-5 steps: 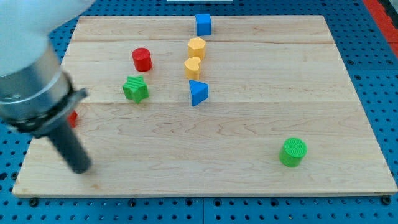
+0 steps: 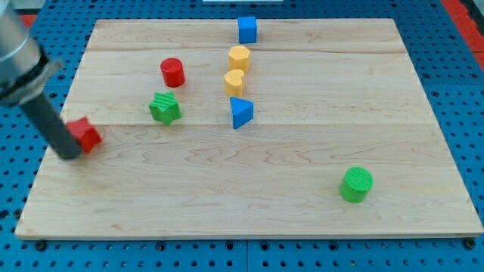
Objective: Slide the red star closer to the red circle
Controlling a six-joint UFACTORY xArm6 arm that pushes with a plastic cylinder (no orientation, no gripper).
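The red star (image 2: 85, 134) lies near the board's left edge, partly covered by my rod. My tip (image 2: 70, 154) rests on the board just left of and below the star, touching or almost touching it. The red circle (image 2: 172, 72) stands up and to the right of the star, towards the view's top. A green star (image 2: 164, 108) lies between them, just below the red circle.
A yellow hexagon (image 2: 239, 57) and a yellow heart (image 2: 234, 81) stand in the upper middle, a blue cube (image 2: 246, 29) at the top, a blue triangle (image 2: 240, 112) below the heart. A green circle (image 2: 356, 184) sits at the lower right. The wooden board (image 2: 302, 151) ends close to the star's left.
My rod has moved up and to the left, from below the red star to its left side. More of the star now shows. The other blocks have not moved.
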